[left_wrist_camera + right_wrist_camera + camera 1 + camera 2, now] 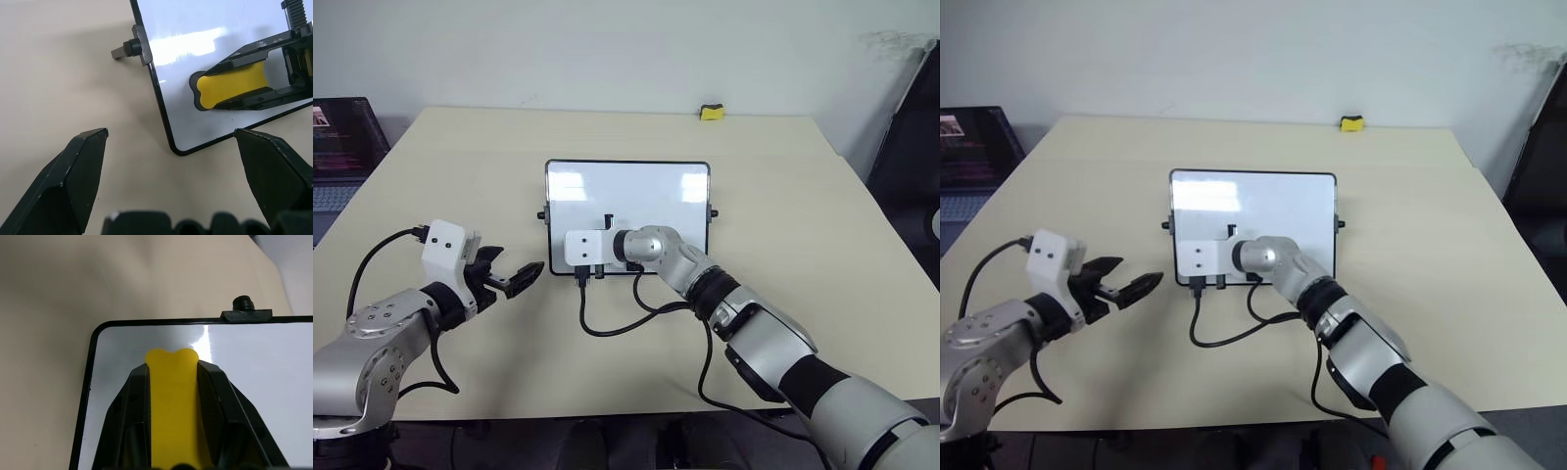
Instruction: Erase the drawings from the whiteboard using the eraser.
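My left hand (521, 277) hung spread and empty over the table (431, 176), just off the whiteboard's near left corner, touching nothing. To its right lay the whiteboard (636, 186), flat on the table, glossy white inside a thin black frame, with a small knob (128, 48) on its short side. I saw no drawings on the parts of the surface that showed. I judged the board light and slick enough to skate under a sideways push, so bracing its frame edge or that knob with the free hand looked wise. Further right, my right hand (172, 363) was clenched on the eraser (172, 396), its two black fingers pinching the long yellow flanks, the notched tip poking out in front and resting on the board near its near left corner. The eraser looked like a small, light block, firm enough to hold by its sides; its dark underside seemed the working face. A small yellow object (711, 112) sat at the table's far edge.
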